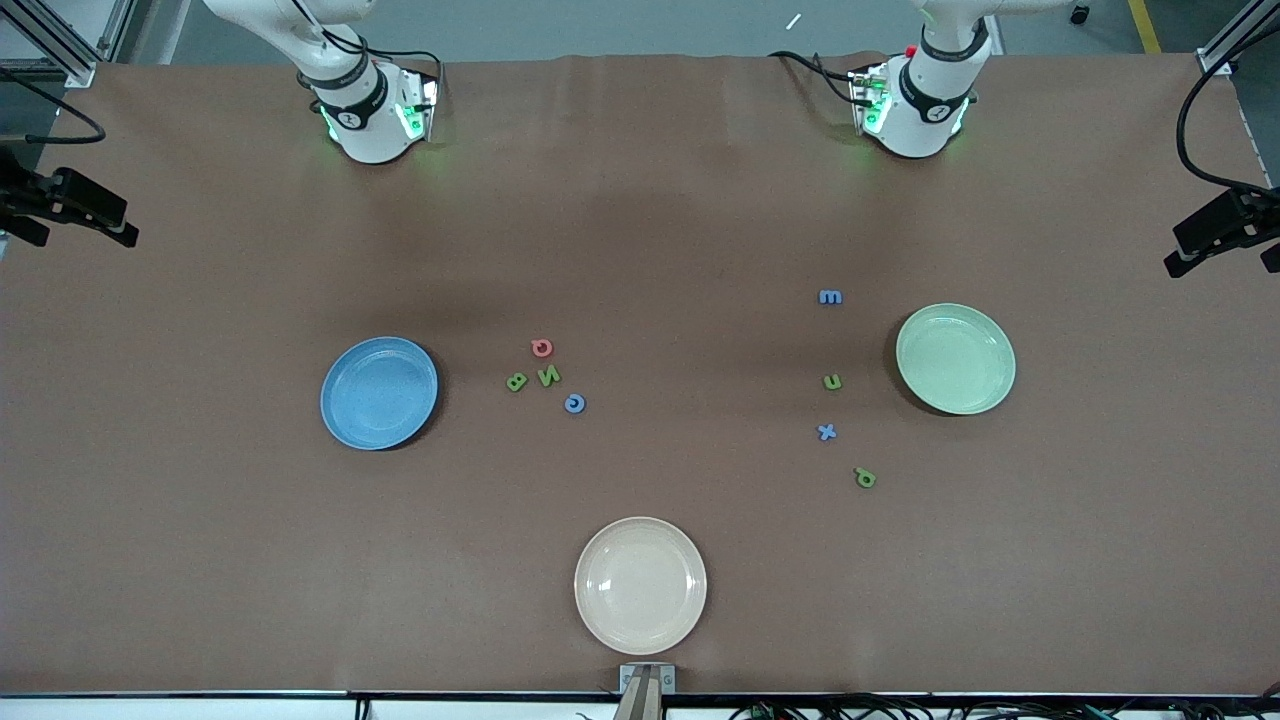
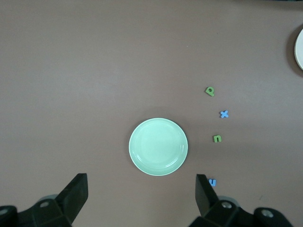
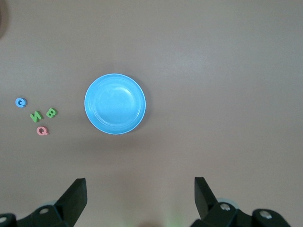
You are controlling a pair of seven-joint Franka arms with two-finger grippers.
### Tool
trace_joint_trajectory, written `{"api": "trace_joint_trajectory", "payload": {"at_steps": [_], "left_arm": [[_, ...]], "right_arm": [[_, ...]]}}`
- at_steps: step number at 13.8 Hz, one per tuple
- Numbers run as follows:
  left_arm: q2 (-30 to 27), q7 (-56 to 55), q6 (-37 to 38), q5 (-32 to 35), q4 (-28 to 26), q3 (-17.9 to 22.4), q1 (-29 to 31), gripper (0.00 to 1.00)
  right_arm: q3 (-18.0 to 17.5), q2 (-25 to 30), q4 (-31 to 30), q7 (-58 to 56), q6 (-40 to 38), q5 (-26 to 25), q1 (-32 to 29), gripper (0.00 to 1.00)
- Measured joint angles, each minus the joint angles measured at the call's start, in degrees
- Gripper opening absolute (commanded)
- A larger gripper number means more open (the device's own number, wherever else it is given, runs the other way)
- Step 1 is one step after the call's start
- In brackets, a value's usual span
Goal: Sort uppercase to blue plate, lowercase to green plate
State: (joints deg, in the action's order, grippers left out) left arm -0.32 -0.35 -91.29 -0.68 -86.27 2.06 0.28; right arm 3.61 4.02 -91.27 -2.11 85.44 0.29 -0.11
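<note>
High above the brown worktop (image 1: 640, 200), both arms waited, reached far out to the sides, with their claws showing at the left and right edges of the front view. The left claw (image 2: 139, 196) hung spread wide and empty, looking straight down on the green plate (image 2: 158, 146). The right claw (image 3: 139, 198) hung likewise spread and empty over the blue plate (image 3: 115, 104).

The blue plate lay toward the right arm's end of the worktop, the green plate toward the left arm's end, both bare. A cream plate (image 1: 640, 585) sat between them, nearest the front camera.

Beside the blue plate, toward the middle of the worktop, four capitals clustered close but apart: a red Q (image 1: 542, 347), a green B (image 1: 516, 381), a green N (image 1: 549, 376) and a blue C (image 1: 574, 403), the C nearest the camera. Beside the green plate ran a loose line of small letters: a blue m (image 1: 830, 296) farthest from the camera, then a green u (image 1: 832, 381), a blue x (image 1: 826, 432) and a green p (image 1: 865, 478) nearest. No other writing could be read.
</note>
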Motion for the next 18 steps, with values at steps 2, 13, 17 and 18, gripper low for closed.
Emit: {"api": "trace_joint_trajectory", "payload": {"at_steps": [2,13,17,18], "left_arm": [[0.00,0.00,0.00,0.00,0.00,-0.01,-0.01,1.00],[1.60,-1.76,0.53,-0.61,-1.46,-0.34,-1.75,1.00],[6.46,-6.26,0.44,-1.89,-3.10,-1.10,-5.61,1.00],[7.84,-8.31,0.18,-2.02,-3.47,-1.23,-6.73,1.00]], "right_arm": [[0.05,0.00,0.00,0.00,0.01,0.49,-0.01,1.00],[0.21,0.00,-0.01,0.00,0.02,1.59,-0.02,1.00],[0.32,0.00,-0.01,0.00,-0.06,1.70,-0.03,1.00],[0.32,0.00,0.00,0.00,-0.10,1.70,-0.03,1.00]]}}
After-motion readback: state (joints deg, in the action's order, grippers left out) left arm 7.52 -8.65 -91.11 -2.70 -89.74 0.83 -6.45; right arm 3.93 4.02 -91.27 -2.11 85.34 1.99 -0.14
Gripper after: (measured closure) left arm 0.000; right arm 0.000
